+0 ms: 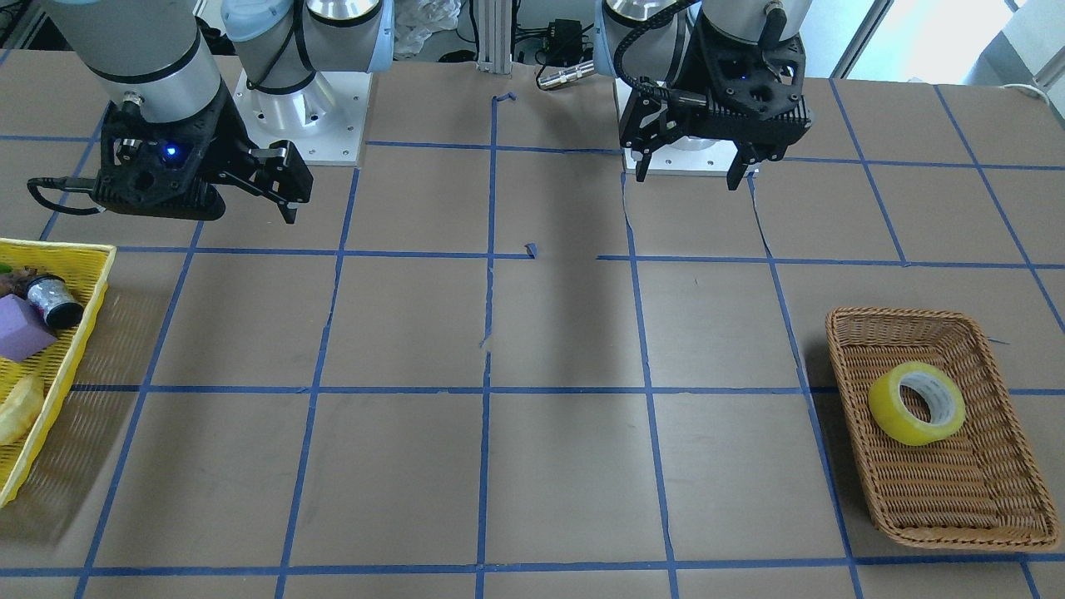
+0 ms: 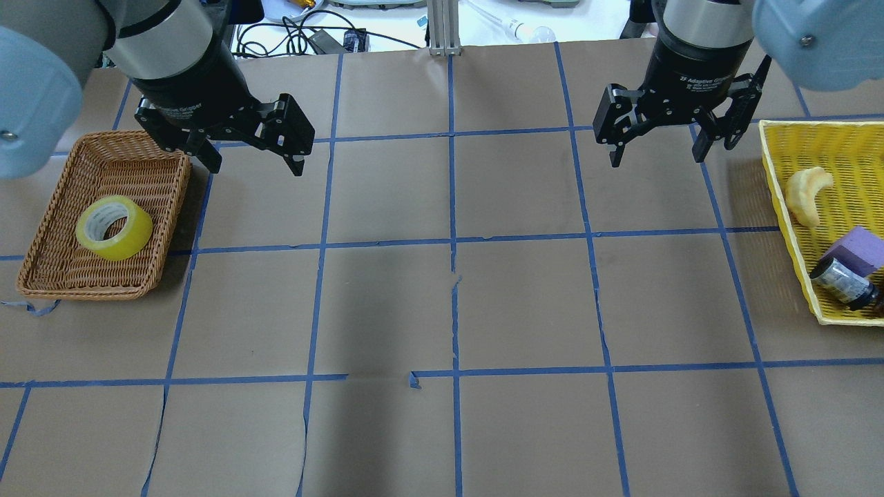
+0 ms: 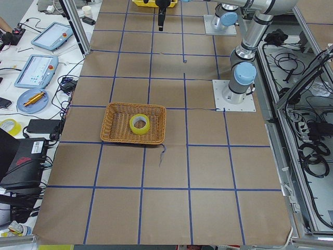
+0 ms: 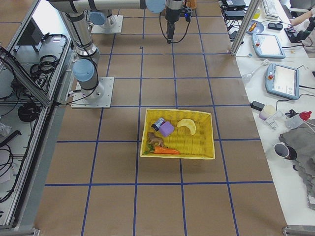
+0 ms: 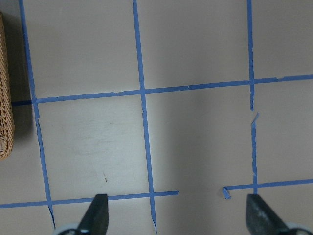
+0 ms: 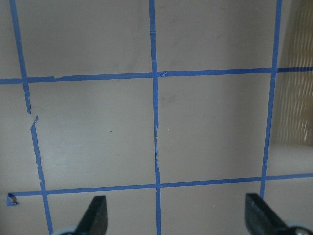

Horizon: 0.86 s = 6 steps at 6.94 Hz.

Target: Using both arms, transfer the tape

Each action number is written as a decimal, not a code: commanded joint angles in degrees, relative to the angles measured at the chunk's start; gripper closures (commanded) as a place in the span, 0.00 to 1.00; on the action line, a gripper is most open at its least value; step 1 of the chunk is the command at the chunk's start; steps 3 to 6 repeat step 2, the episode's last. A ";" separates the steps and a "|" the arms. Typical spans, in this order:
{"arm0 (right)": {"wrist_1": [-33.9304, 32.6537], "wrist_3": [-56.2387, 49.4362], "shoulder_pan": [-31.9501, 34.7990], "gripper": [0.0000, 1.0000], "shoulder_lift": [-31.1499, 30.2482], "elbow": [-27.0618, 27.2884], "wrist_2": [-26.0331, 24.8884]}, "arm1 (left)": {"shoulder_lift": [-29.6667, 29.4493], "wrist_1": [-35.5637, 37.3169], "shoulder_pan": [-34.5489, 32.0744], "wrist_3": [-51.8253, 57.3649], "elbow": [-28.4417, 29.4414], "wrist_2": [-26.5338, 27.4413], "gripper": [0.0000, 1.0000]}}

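The tape (image 1: 889, 414), a yellow roll with a whitish core, lies in a brown wicker basket (image 1: 899, 314) on the robot's left side. It also shows in the overhead view (image 2: 132, 239) and the exterior left view (image 3: 139, 130). My left gripper (image 2: 255, 166) hangs open and empty above the table, beside the basket's far inner corner and apart from the tape; it also shows in the front view (image 1: 689, 176). My right gripper (image 2: 656, 159) is open and empty above bare table near the yellow basket; it also shows in the front view (image 1: 274, 200). Both wrist views show only open fingertips (image 5: 98, 211) (image 6: 96, 213) over the table.
A yellow mesh basket (image 2: 793, 207) on the robot's right holds a banana-shaped piece (image 2: 804, 193), a purple block (image 2: 860, 250) and a small glittery cylinder (image 2: 839, 279). Blue tape lines grid the brown table. The wicker basket's edge (image 5: 5, 98) shows in the left wrist view.
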 commanded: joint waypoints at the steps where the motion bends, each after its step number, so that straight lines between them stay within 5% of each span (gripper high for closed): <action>1: -0.32 -0.54 -0.07 0.00 -0.05 -0.57 0.51 | 0.04 0.00 0.13 0.10 -0.03 -0.03 0.00; 6: -0.49 -0.54 -0.07 0.00 0.04 -0.48 0.60 | 0.12 0.00 0.14 0.01 -0.03 0.23 0.00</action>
